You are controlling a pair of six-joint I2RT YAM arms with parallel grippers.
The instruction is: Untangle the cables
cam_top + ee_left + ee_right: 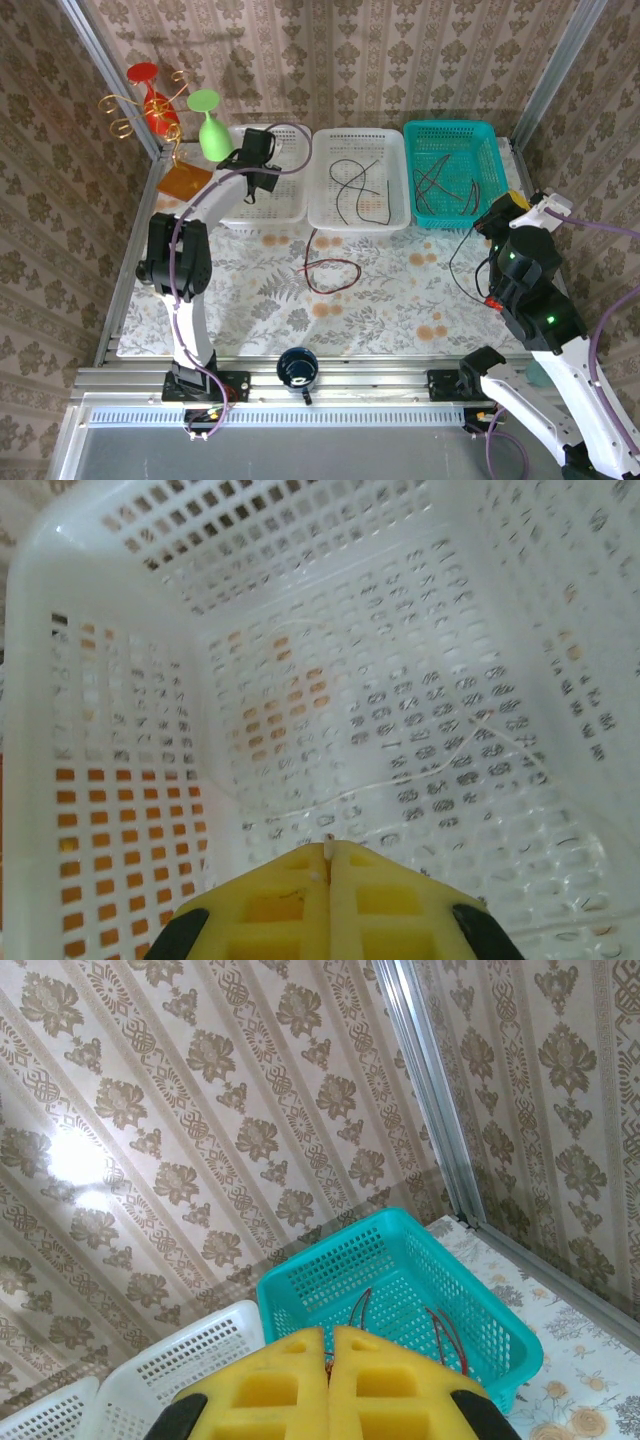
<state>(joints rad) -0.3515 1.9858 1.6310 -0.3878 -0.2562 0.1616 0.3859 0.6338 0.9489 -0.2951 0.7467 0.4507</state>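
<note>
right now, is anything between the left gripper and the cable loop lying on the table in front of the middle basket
Yes. The left gripper, shut, is above the left white basket, so that basket's wall stands between it and the cable loop. Nothing else visible lies on that path.

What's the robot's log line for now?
left gripper: shut, over left white basket | right gripper: shut, beside teal basket | cables: in baskets, red cable on table

Black-and-white left arm and right arm, purple cables, yellow waffled fingers, 2 green lights.
</note>
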